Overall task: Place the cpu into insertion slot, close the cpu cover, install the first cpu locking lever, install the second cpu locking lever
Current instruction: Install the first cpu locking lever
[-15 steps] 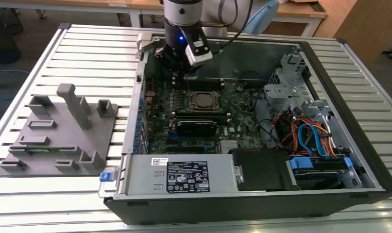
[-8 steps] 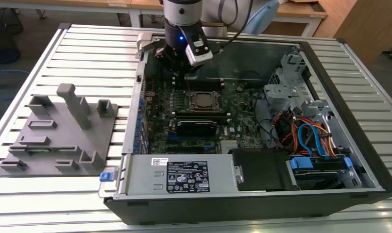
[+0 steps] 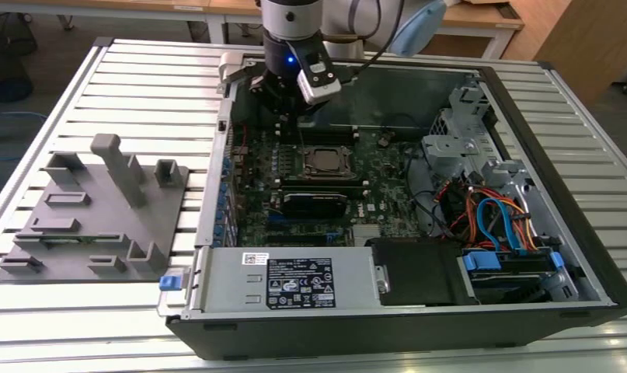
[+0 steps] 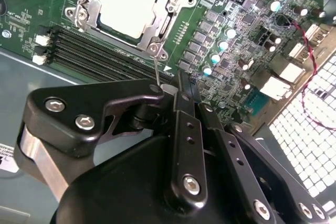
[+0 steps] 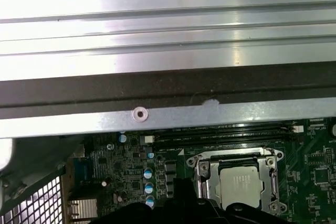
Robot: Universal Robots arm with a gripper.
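Just beyond far side of the chip (image 4: 128,4), my pincer (image 4: 177,85) looks closed beside the thin raised lever (image 4: 156,69), can't tell if pinching it; chip sits under its lowered cover (image 4: 89,14), so I reckon 1st-lever step, needs a sure hold.

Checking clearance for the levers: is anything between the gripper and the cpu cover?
Nothing visible. Only the board lies between the gripper and the cover, closed over the cpu; a thin lever rises to the gripper's tip.
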